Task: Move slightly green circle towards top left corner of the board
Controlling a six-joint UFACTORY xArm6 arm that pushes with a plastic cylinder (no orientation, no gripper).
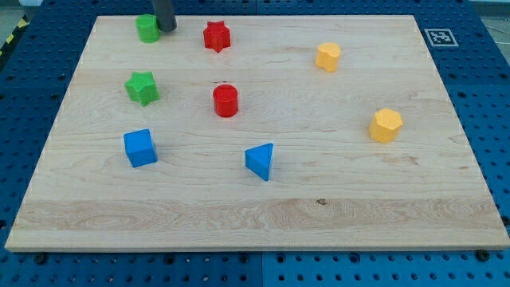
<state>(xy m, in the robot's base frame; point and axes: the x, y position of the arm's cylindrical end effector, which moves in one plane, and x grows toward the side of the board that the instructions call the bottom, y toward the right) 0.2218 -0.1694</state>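
Observation:
The green circle (147, 28) stands near the top left of the wooden board (358, 215). My tip (166, 29) is just to its right, touching or nearly touching its side. The rod comes down from the view's top edge. A green star (142, 87) lies below the green circle, on the board's left side.
A red star (216, 36) lies right of my tip. A red circle (225, 100) sits near the middle. A blue cube (140, 147) and a blue triangle (260, 161) lie lower. Two yellow blocks (327, 57) (386, 125) lie on the right.

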